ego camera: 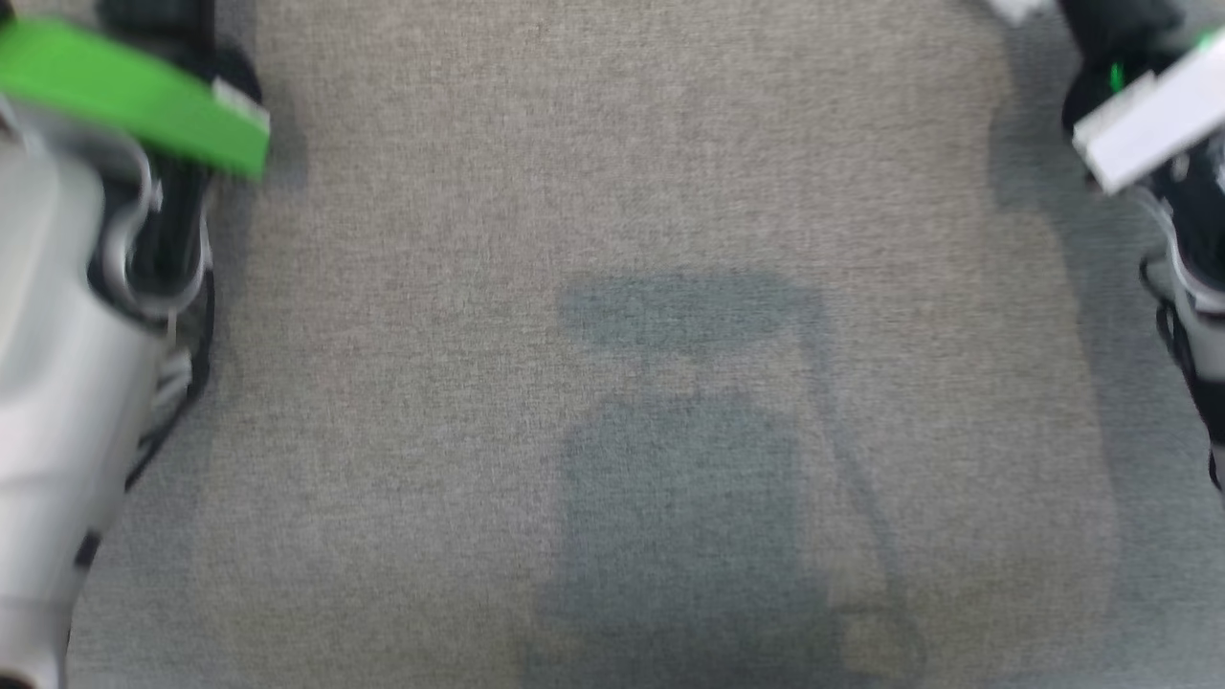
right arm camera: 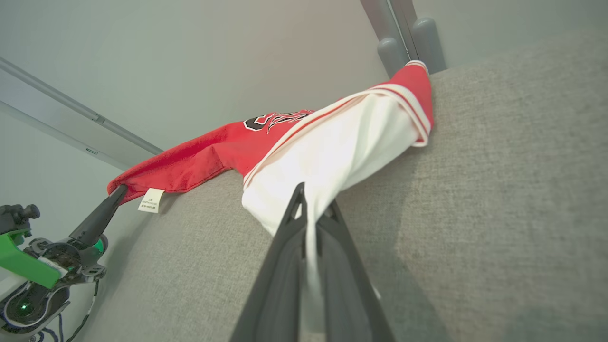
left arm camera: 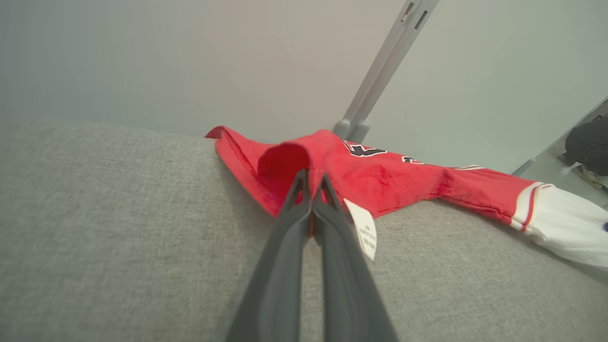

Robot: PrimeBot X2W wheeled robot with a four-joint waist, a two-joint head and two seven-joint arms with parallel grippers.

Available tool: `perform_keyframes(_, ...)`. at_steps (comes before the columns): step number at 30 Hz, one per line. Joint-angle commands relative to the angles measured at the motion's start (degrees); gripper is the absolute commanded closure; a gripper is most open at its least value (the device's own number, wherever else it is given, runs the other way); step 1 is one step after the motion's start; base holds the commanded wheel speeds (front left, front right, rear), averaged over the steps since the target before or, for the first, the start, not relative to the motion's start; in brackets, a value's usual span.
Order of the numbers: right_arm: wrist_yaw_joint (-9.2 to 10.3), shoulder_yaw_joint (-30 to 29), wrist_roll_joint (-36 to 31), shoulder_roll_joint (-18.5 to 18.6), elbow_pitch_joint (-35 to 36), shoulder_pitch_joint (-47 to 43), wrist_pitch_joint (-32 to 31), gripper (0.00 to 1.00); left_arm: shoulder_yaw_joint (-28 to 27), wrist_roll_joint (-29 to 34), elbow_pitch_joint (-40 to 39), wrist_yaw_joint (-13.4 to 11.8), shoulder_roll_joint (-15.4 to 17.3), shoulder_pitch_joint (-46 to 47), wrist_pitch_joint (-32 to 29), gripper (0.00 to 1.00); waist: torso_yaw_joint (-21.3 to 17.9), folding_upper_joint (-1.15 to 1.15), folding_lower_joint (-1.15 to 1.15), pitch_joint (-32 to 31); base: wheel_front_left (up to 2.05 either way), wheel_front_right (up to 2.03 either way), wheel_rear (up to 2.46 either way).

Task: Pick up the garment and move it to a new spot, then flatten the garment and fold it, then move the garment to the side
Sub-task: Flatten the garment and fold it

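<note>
The garment (left arm camera: 394, 178) is a red jersey with black-and-white lettering, a white sleeve part and a white label (left arm camera: 365, 228). It lies stretched over the far edge of the grey fabric surface (left arm camera: 118, 213). My left gripper (left arm camera: 311, 178) is shut on a raised fold of its red edge beside the label. In the right wrist view the garment (right arm camera: 332, 142) runs from red to white, and my right gripper (right arm camera: 313, 199) is shut on the white cloth. The left gripper (right arm camera: 118, 191) pinches the red corner there too. In the head view, my left arm (ego camera: 77, 383) and right arm (ego camera: 1177, 191) flank the surface.
A grey upright post (left arm camera: 380, 71) stands behind the surface against a pale wall, also the post (right arm camera: 403, 38) in the right wrist view. A dark object (left arm camera: 589, 145) sits far right. The grey surface (ego camera: 612, 191) carries a dark shadow near its front.
</note>
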State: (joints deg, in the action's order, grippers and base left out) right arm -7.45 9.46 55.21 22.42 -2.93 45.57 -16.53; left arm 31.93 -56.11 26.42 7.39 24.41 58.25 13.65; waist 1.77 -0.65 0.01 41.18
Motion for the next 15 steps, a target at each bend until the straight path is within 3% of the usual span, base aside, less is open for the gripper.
perform_keyframes(1,-0.06,0.08,0.83,1.2,2.01,-2.76,0.44,1.0,0.72,-0.62,-1.32,0.16,1.54,-2.78,0.41,1.0,-1.18,0.65,-0.01,-5.29,0.0,0.0,0.0)
perform_keyframes(9,-0.05,-0.46,3.66,3.76,9.61,-21.95,0.11,1.0,0.2,-6.65,-9.9,0.16,6.0,-21.77,1.41,1.0,-2.45,0.65,-0.01,-16.07,0.0,0.0,0.0)
perform_keyframes(15,-0.04,-3.68,5.2,5.54,13.0,-37.03,-2.69,1.0,-0.32,-6.43,-17.25,-0.98,8.3,-37.49,1.54,1.0,-2.21,0.65,-0.01,-23.52,0.0,0.0,0.0)
